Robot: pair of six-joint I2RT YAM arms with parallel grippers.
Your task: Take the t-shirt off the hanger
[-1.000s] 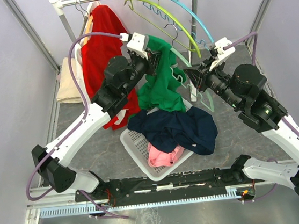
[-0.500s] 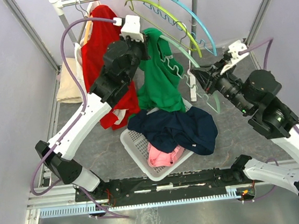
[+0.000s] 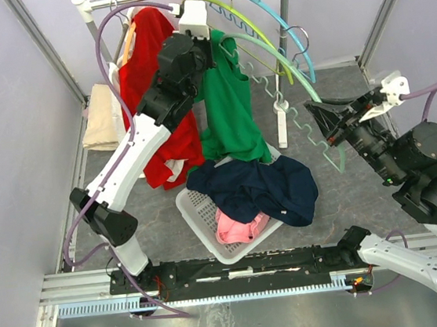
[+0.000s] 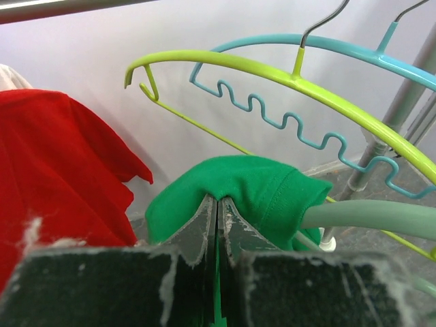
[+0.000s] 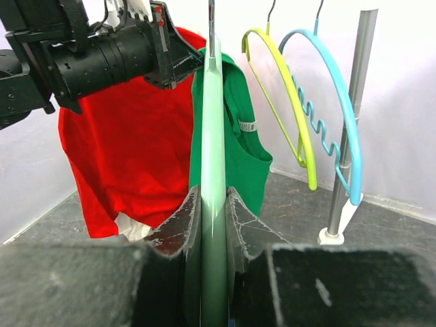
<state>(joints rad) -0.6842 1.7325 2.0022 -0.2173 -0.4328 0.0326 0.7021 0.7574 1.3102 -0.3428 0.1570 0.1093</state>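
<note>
Clamped on the green t-shirt (image 4: 252, 191), the left fingers (image 4: 196, 228) have lifted it while the right fingers (image 5: 178, 225), gripping the hanger (image 5: 212, 170), pulled away, leaving seemingly one hanger arm in the cloth beside the left fingers.

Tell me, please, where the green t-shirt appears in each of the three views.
Top external: green t-shirt, centre, below the left claw.
Left wrist: centre, pinched by that claw.
Right wrist: centre, behind the pale green hanger.
Shared landmark: red t-shirt, directly left of it everywhere.
</note>
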